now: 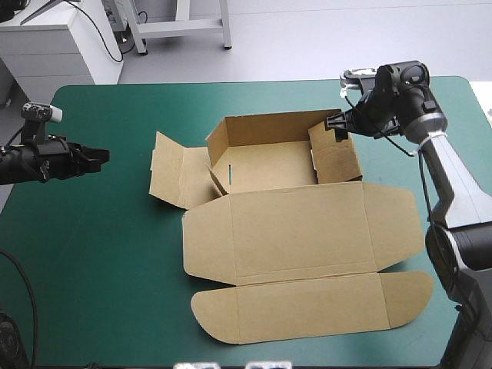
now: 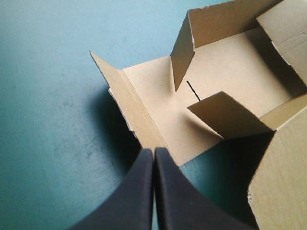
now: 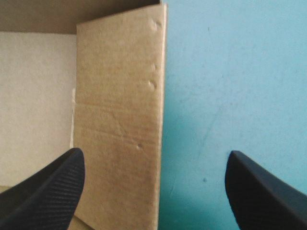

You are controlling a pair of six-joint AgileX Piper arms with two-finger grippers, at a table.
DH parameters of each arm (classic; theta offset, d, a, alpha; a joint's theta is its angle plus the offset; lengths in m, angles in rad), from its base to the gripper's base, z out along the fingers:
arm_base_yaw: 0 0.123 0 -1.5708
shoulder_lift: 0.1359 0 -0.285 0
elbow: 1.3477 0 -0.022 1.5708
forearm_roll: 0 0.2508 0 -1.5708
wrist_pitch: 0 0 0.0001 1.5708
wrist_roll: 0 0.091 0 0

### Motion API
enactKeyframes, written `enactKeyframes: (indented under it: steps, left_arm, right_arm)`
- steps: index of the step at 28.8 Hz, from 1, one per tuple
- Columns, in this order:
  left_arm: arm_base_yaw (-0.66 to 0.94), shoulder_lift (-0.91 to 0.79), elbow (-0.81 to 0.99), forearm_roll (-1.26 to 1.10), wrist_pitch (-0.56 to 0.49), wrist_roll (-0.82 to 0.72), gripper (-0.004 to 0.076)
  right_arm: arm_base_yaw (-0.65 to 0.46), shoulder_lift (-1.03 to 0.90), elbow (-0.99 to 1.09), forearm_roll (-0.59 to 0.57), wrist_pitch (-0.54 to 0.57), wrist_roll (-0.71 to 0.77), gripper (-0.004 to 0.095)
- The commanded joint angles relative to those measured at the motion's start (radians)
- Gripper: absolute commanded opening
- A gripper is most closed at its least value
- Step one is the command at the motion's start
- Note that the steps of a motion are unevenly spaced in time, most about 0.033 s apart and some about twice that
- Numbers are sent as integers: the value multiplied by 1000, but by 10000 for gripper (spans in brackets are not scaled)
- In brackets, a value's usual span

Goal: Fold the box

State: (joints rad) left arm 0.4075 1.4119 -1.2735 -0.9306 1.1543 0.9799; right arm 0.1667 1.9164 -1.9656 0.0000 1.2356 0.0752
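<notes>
– Closest to us lies the rounded tuck flap [image 1: 307, 307], flat on the teal-green cover [image 1: 92, 261]. Is it part of the box [image 1: 300, 231]?

– Yes, it is all one brown sheet. It sits in the middle of the table. The lid [image 1: 304, 231] is flat on the near side, and the tray with raised walls is on the far side.

– How will it handle, do you think?

– I would say light and stiff. It should bend easily only at the creases. It can dent also: the right wall [image 1: 336, 157] shows some small marks already. The surface looks dull, so probably not slippery.

– Where would you take it?

– At a free edge of a wall or a flap, not too far from the crease. The left flap [image 1: 173, 177] is not yet raised, it leans outward.

– And the grippers?

– The right gripper [image 1: 336, 123] is spread, with the right wall between its fingers: one inside the tray, one outside. It pinches nothing. The left gripper [image 1: 100, 156] has its fingers pressed together and empty, over the cover to the left of the box, apart from it.

– Any writing or label?

– None that I can read. The board is plain, with only a thin dark slit [image 2: 192, 88] in the tray floor.
</notes>
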Motion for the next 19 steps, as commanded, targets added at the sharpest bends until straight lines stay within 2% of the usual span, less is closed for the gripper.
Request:
enactKeyframes:
  steps: [1, 4, 15, 17, 19]
  left_arm:
    - [1, -14, -26, -65, -14, -39, -8]
    - [1, 6, -26, -65, -14, -53, -8]
    - [1, 71, -26, -54, -4, -66, -8]
    - [1, 74, -26, -54, -3, -66, -8]
    - [1, 76, -26, -54, -3, -61, -8]
  right_arm:
    - [0, -107, 97, 25, 16, 2, 746]
    - [0, -104, 198, 84, -16, -20, 746]
    - [0, -48, 226, 94, -101, -20, 735]
    - [0, -48, 226, 94, -94, -20, 679]
    - [0, -46, 226, 88, -86, -17, 575]
